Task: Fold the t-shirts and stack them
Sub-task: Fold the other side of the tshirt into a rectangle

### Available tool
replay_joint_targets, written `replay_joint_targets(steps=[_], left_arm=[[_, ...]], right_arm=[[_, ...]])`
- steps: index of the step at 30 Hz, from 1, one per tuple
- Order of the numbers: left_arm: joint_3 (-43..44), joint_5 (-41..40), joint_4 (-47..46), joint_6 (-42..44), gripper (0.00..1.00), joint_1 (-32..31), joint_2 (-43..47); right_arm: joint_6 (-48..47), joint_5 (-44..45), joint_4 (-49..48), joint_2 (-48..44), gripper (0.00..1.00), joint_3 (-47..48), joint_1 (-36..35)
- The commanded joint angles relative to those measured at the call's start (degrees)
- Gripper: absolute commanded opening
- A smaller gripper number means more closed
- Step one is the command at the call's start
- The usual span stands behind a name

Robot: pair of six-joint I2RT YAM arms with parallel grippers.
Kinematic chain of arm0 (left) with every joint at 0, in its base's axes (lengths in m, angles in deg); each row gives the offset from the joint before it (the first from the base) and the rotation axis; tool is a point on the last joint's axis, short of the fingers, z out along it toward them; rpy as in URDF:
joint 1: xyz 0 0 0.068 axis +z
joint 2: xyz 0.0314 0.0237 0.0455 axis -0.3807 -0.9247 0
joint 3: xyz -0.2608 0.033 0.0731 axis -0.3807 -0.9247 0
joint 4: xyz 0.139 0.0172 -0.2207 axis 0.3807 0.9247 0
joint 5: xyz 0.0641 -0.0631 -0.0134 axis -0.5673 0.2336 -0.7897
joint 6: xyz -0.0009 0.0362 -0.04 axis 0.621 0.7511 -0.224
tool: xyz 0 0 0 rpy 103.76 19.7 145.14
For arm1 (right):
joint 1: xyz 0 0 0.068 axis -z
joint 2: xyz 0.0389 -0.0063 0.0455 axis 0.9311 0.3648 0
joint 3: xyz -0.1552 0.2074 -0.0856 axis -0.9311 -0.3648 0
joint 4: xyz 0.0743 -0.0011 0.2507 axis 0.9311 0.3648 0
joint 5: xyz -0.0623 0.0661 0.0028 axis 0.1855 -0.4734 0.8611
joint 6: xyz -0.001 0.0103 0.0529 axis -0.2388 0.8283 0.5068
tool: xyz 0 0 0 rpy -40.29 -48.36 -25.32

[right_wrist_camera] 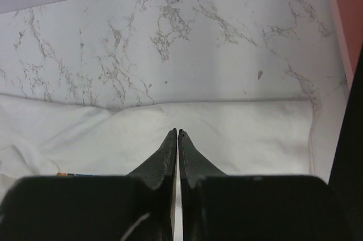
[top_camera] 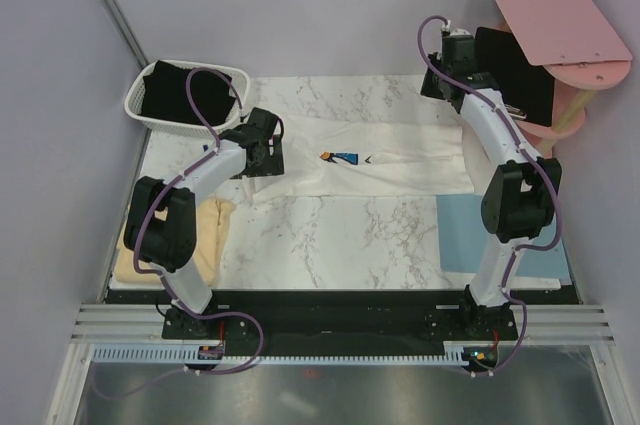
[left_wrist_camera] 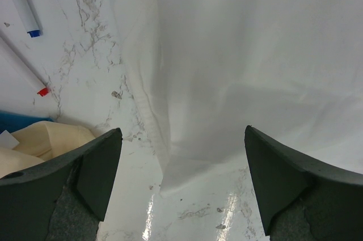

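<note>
White t-shirt lies flat across the centre of the white marble-pattern table as a long band, with its printed motif facing up. The pale yellow t-shirt sits bunched at 8 o'clock, beside the left arm base. The black t-shirt fills a white basket at 10 o'clock. A light-blue mat lies at 4 o'clock. A pink shelf stands at 2 o'clock with a black clipboard just beside it. Pale lilac walls enclose the table.

Left gripper: jaws spread wide over the band's 9 o'clock end, gripping nothing.

Right gripper: fingers closed tip to tip over the shirt's 1 o'clock edge. No cloth is pinched.
</note>
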Motion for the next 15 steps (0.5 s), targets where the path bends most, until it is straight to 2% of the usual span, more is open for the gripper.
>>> replay_joint_targets(steps=[1, 7, 12, 15], left_arm=[[-0.22, -1.03, -1.50, -0.03, 0.95, 0.03, 1.57], [-1.10, -0.34, -1.93, -1.08, 0.95, 1.34, 2.36], [-5.57, 9.14, -6.85, -2.22, 0.95, 6.43, 3.86], [-6.73, 11.78, -9.92, -3.02, 0.94, 8.98, 3.86]], right_arm=[[-1.29, -1.72, -1.07, -1.84, 0.09, -1.02, -0.66], [-3.04, -3.31, -1.51, -2.54, 0.10, -4.53, -4.34], [-3.40, -3.40, -5.10, -4.21, 0.11, -13.48, -7.43], [-2.44, -5.14, -7.65, -4.74, 0.12, -18.49, -7.87]])
